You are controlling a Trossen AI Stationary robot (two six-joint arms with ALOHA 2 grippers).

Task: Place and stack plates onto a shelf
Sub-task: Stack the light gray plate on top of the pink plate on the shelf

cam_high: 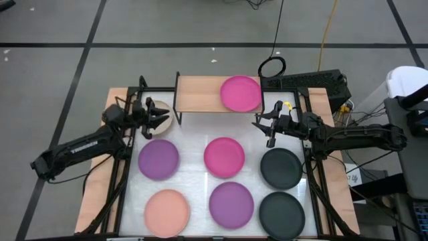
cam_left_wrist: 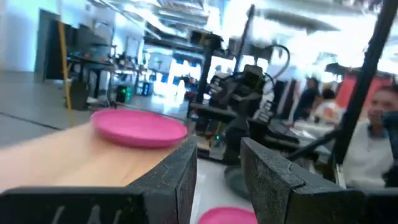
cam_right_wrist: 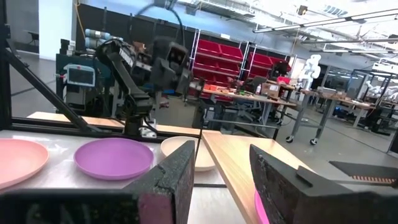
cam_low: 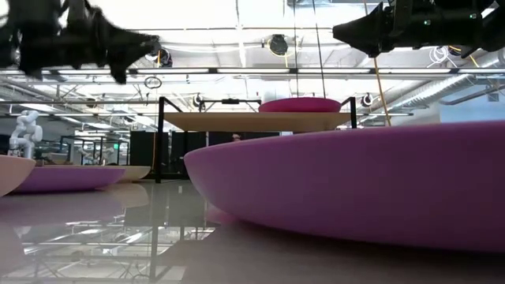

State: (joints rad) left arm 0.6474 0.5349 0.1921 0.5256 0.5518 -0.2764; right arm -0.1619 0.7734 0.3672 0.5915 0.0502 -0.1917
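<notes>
The shelf (cam_high: 200, 94) stands at the table's far edge, and one magenta plate (cam_high: 241, 93) rests flat on its right half. A cream plate (cam_high: 162, 122) lies on the table by the shelf's left end. Two purple plates (cam_high: 158, 159) (cam_high: 231, 203), a magenta one (cam_high: 224, 155), a peach one (cam_high: 167, 211) and two black ones (cam_high: 281, 167) (cam_high: 281, 213) lie flat on the white top. My left gripper (cam_high: 160, 115) hovers open over the cream plate. My right gripper (cam_high: 262, 127) hovers open off the shelf's right front corner, raised above the table in the low view (cam_low: 347, 33).
Thin black legs (cam_low: 161, 138) hold the shelf board up, leaving a low gap under it. The shelf's left half (cam_left_wrist: 74, 162) is bare wood. A black cable ring (cam_high: 272, 67) and dark equipment (cam_high: 314, 84) sit beyond the table's far right corner. People show in the room behind (cam_left_wrist: 373, 143).
</notes>
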